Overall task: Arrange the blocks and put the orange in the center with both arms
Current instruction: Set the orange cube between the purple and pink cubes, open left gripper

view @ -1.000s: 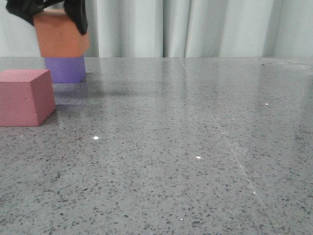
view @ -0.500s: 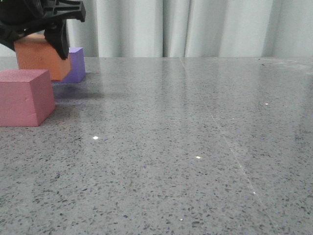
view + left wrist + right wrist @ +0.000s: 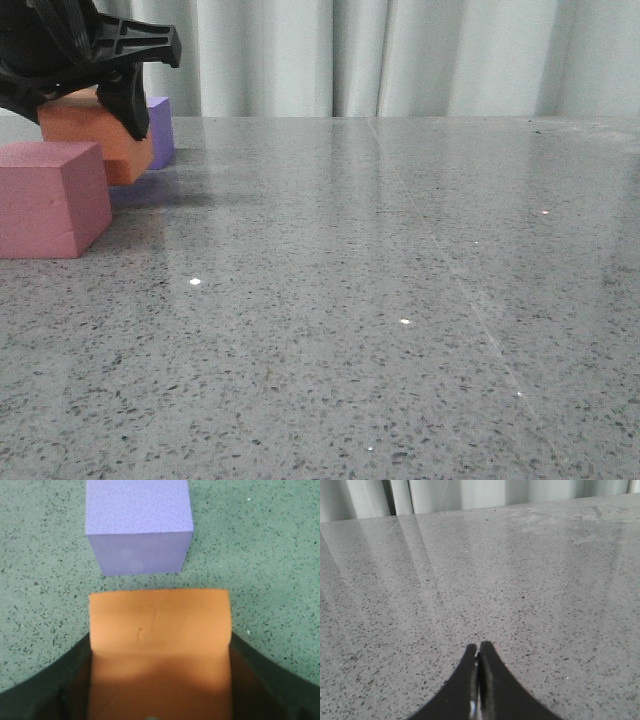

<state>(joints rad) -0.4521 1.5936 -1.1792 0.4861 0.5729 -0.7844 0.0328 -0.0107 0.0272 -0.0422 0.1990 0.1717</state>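
My left gripper (image 3: 85, 100) is shut on the orange cube (image 3: 95, 135) at the far left of the table, between the pinkish-red cube (image 3: 50, 198) in front and the purple cube (image 3: 161, 128) behind. The orange cube sits low, at or just above the tabletop. In the left wrist view the orange cube (image 3: 160, 645) fills the space between my black fingers (image 3: 45, 680), and the purple cube (image 3: 137, 525) lies just beyond it with a small gap. My right gripper (image 3: 479, 647) is shut and empty over bare table; it does not show in the front view.
The grey speckled tabletop (image 3: 400, 280) stretches right of the cubes. A pale curtain (image 3: 400, 55) hangs behind the table's far edge.
My left gripper has carried the orange cube down from above the purple cube and toward the front, so it now sits low between the purple and pinkish-red cubes.
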